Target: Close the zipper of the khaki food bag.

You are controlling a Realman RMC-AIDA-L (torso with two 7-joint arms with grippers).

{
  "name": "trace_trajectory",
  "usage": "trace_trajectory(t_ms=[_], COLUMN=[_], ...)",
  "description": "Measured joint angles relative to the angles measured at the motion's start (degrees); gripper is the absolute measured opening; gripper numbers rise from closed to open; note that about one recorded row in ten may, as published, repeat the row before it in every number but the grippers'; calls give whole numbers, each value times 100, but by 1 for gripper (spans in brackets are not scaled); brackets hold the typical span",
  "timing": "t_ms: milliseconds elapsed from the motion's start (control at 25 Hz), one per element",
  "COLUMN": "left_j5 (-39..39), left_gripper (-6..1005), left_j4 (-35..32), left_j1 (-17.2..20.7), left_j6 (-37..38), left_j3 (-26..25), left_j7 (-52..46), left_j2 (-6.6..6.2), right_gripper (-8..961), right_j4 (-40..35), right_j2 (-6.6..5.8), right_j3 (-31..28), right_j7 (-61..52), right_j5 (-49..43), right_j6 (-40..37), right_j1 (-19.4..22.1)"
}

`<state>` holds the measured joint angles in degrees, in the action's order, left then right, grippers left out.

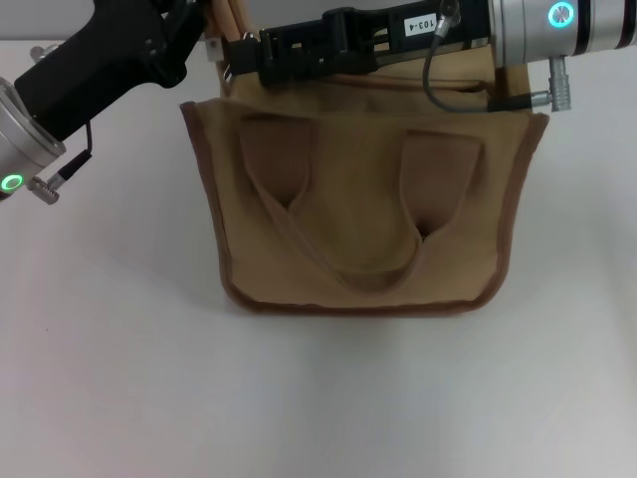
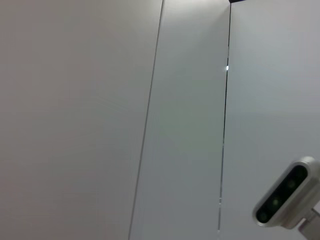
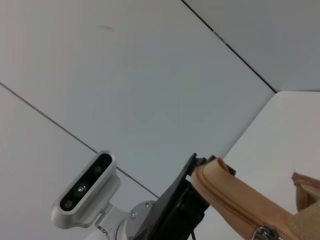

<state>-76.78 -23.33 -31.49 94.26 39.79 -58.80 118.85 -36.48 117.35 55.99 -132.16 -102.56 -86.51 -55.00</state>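
Tan canvas, boxy with brown piping and one flat handle, the bag (image 1: 358,219) sits mid-table, its zipper (image 3: 235,207) along the 12 o'clock edge — the left gripper is clenched, whether the right one is I cannot tell — so I'd brace one end and pull the silver slider (image 3: 261,233) level.

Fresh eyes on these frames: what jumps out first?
The khaki food bag dominates the middle of the white table, its front face and one loop handle toward the camera. Both arms crowd its far top edge: the left end effector at the bag's left corner, the right end effector reaching across the top from the right. In the right wrist view, the zipper shows its silver slider on the tape.
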Motion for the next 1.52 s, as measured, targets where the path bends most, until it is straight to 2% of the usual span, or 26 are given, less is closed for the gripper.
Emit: trace_trajectory(t_ms=[1040, 1360, 1520], left_j5=[117, 141, 141], left_gripper=[22, 22, 22], left_j4=[1, 22, 22], left_j1=[19, -5, -12], left_j6=[38, 33, 13], left_j3=[128, 221, 226], left_j7=[-225, -223, -224], left_j2=[11, 22, 25], right_gripper=[652, 642, 568], right_j4=[-22, -39, -51], right_j2=[24, 67, 76], right_j3=[35, 50, 53], right_j7=[167, 165, 128], right_j5=[177, 153, 132], right_j6=[-2, 113, 223], right_j1=[113, 82, 80])
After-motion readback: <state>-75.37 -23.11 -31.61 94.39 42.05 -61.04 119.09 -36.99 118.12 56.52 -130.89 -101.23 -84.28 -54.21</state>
